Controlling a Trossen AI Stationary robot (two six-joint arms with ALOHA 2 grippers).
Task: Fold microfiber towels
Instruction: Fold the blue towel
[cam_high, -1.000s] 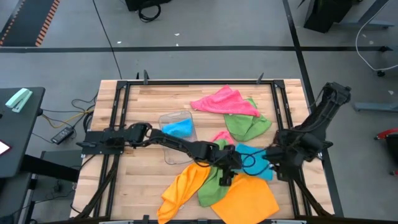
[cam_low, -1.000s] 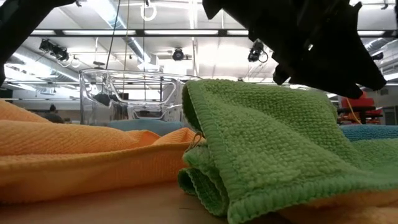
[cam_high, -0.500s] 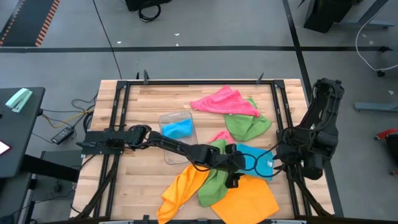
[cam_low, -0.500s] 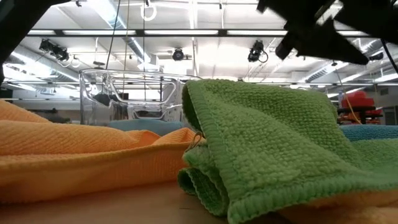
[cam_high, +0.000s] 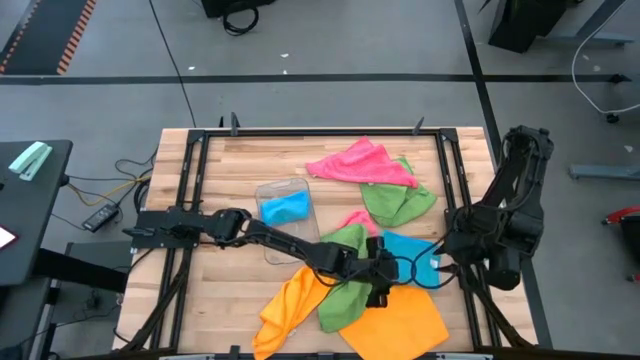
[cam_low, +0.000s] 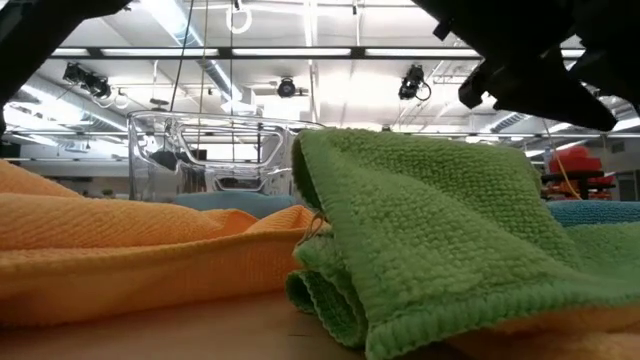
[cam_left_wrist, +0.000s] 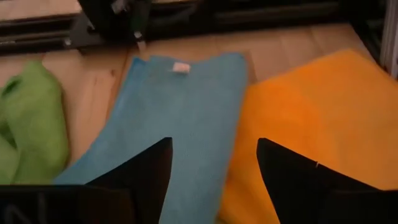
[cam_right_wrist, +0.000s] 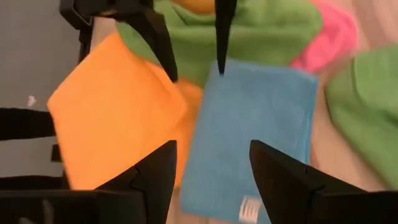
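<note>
A sky-blue microfiber towel (cam_high: 412, 256) lies flat, folded into a neat rectangle, near the middle of the wooden desk (cam_high: 230, 160). Just beside it lie a flat orange towel (cam_high: 398, 315), a crumpled green towel (cam_high: 345, 290) and a crumpled orange one (cam_high: 290, 305); pink (cam_high: 360, 163) and green (cam_high: 398, 203) towels beyond it look unfolded. The left end effector (cam_high: 378, 285) hovers over its edge, fingers apart, empty. The right end effector (cam_high: 448, 258) waits beside it, apart too. Most folding appears left.

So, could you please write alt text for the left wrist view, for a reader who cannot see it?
The open left gripper hovers over a flat sky blue towel on the wooden table. An orange towel lies beside it, and a crumpled green towel on the other side.
</note>
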